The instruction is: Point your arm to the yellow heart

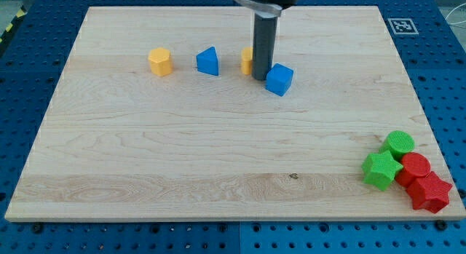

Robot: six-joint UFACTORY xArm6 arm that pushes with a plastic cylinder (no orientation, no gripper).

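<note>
Resting on the wooden board (218, 152), my tip (261, 79) stands between two blocks: a yellow block (247, 60) just behind it toward the view's left, largely hidden by the rod, and a blue cube (279, 79) just beside it toward the view's right. Being a bare rod, it has nothing to open or close and holds nothing. Counted by colour, the board carries two yellow blocks, two blue, two green and two red (eight in all). Taking the blue cube as landmark: the blue triangular block (207, 61) lies to its left, beyond the tip, and the second yellow block (160, 62), of a hexagonal form, lies farther left again, well apart from the tip. Of the two yellow blocks, the heart must be the one behind the tip. Far toward the view's bottom right of the blue cube a cluster sits at the board's corner: a green round block (399, 143), a green star (381, 170), a red round block (416, 167) and a red star (430, 193), touching one another. A black-and-white square marker (400, 25) sits at the board's top right corner; no readable writing shows.
</note>
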